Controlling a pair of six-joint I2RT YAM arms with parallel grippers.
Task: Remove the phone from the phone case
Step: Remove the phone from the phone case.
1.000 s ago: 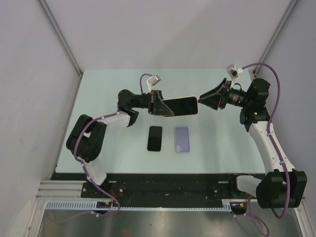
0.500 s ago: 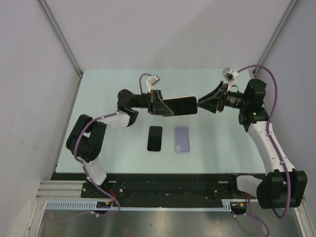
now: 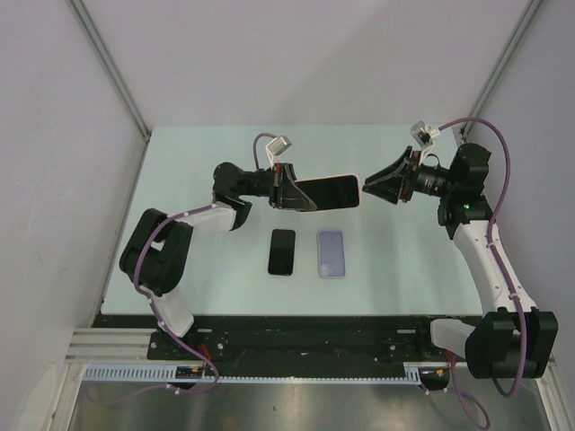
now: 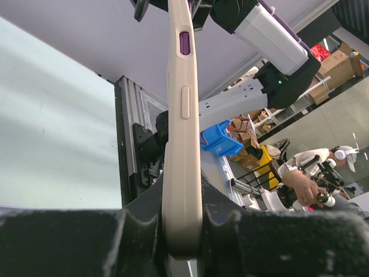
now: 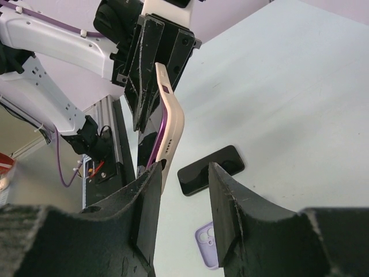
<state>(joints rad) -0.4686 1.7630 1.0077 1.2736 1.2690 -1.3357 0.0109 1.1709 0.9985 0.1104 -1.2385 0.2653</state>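
A phone in a cream case (image 3: pixel 328 191) hangs in the air over the table, held level by its left end. My left gripper (image 3: pixel 287 189) is shut on it. In the left wrist view the case's cream edge (image 4: pixel 181 115) with a purple side button runs up from between the pads (image 4: pixel 183 231). My right gripper (image 3: pixel 364 187) stands open at the case's right end. In the right wrist view the case (image 5: pixel 172 124) shows a purple strip of phone along one side, and its lower end sits by the left fingertip (image 5: pixel 154 170), with nothing gripped in the right gripper (image 5: pixel 184 170).
A bare black phone (image 3: pixel 282 251) and an empty lilac case (image 3: pixel 331 254) lie side by side on the pale green table (image 3: pixel 180 180), below the held phone. Both show in the right wrist view, black phone (image 5: pixel 199 176) and lilac case (image 5: pixel 204 248). Grey walls enclose the table.
My right gripper has shifted slightly at the case's right end, moving in and then easing back a little. The left gripper and the cased phone have stayed still.
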